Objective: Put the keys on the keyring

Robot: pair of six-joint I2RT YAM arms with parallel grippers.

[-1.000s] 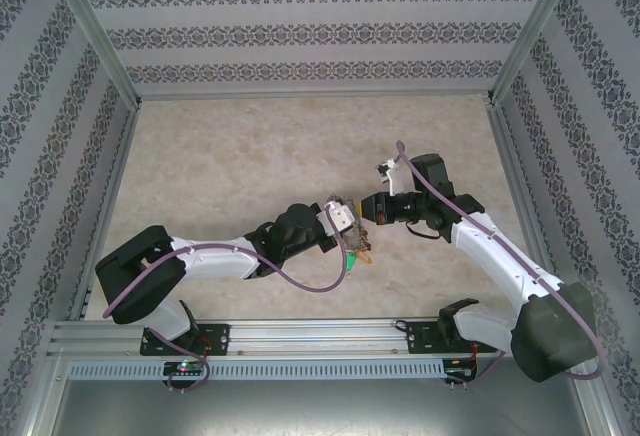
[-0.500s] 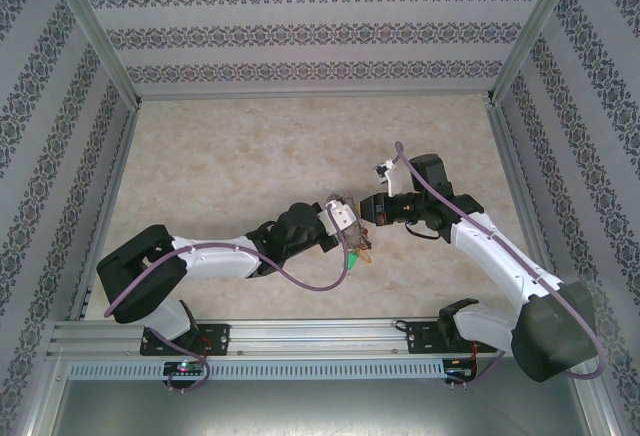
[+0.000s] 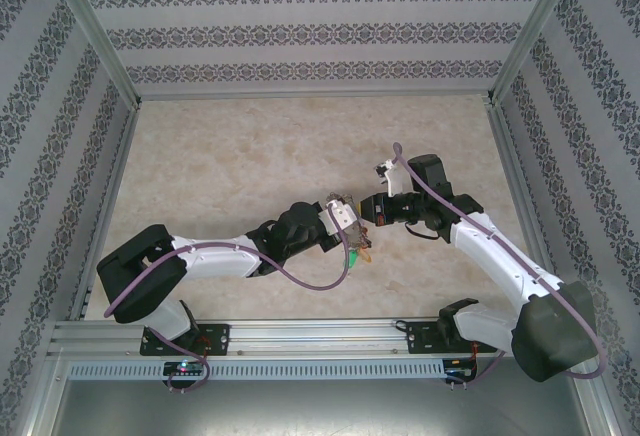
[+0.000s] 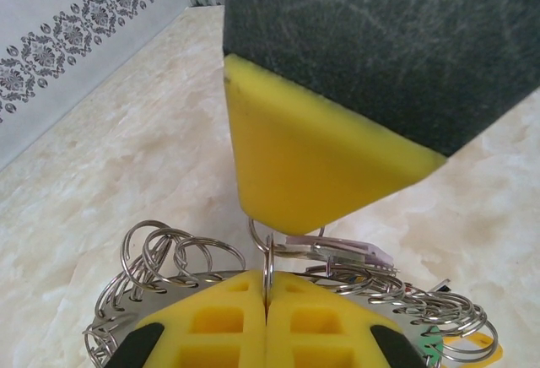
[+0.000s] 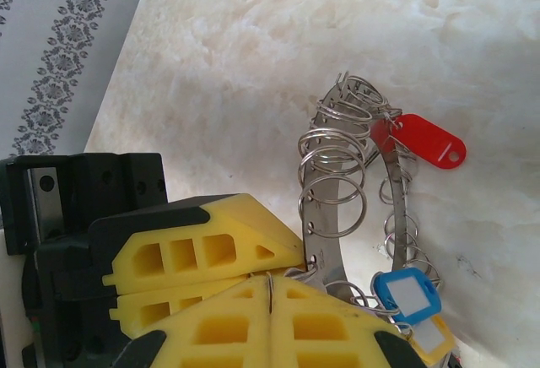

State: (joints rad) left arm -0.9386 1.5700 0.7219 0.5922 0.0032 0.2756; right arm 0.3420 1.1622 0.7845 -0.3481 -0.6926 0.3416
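Both grippers meet near the table's front middle. In the left wrist view my left gripper (image 4: 268, 290) is shut on a thin wire loop standing up from the rim of the grey keyring (image 4: 160, 288). My right gripper (image 5: 270, 285) is shut on a small metal ring. That ring hooks into the loop just under the right gripper's fingertip (image 4: 291, 191), and the lilac key (image 4: 342, 247) hangs from it. Red (image 5: 428, 143), blue (image 5: 406, 293) and yellow (image 5: 433, 335) keys hang on the keyring (image 5: 323, 216). A green key (image 4: 432, 347) shows at the ring's edge.
The marble-patterned tabletop (image 3: 230, 156) lies open behind and to the left of the arms. Patterned walls (image 3: 310, 31) close in the back and sides. A metal rail (image 3: 300, 341) runs along the near edge.
My left gripper has closed onto the loop. Both arms otherwise hold their place.
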